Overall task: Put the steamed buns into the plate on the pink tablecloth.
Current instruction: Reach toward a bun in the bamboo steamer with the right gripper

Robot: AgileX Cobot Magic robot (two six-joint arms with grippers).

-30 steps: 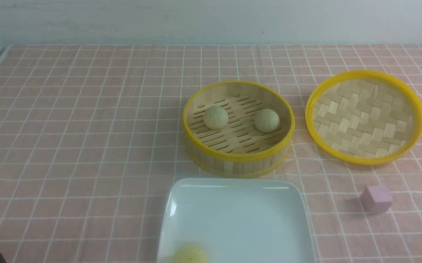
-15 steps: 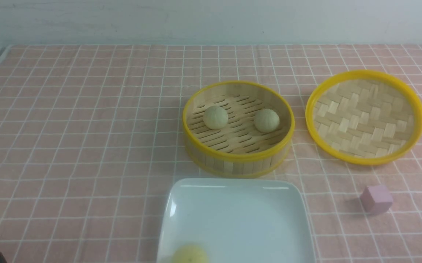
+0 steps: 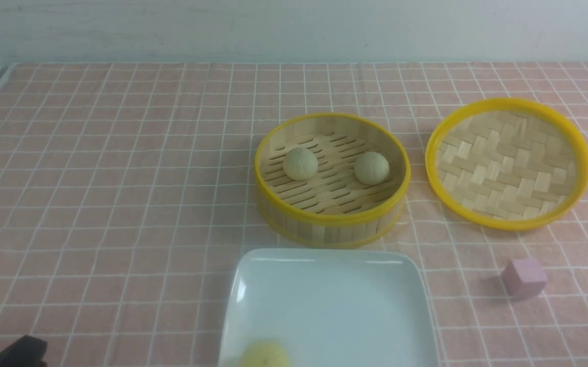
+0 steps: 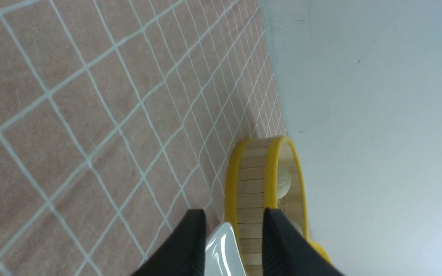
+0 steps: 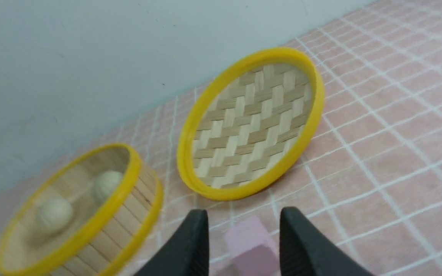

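Left gripper (image 4: 234,214): fingers apart, nothing between them; just its dark tip shows at the near left corner of the front view. Right gripper (image 5: 244,212): fingers also apart, holding nothing; the pink-purple cube (image 3: 524,278) sits beyond its fingertips, and from this angle I can't say how near. Right arm out of the front view.

Plate (image 3: 335,300): near, middle, on the pink tablecloth (image 3: 121,204), its near edge cut off by the frame. Pale yellow round bun on its near left part. Bamboo basket (image 3: 324,232) just beyond the plate, upright, uncovered. Two steamed buns (image 3: 300,163) inside it, one left, one right and slightly nearer, apart from each other. Woven lid (image 3: 508,163) off, to the right of the basket, on the cloth. Cube right of the plate, nearer than the lid.

Step in hand, as judged: approach for another bun, one bun already on the plate. Next move: left gripper up over the basket rim, down around the left bun, light squeeze, lift clear, back to the plate. Rim could catch the fingers.

Counts: two grippers, three buns, one plate, one basket, one lid, one cube, one cloth.
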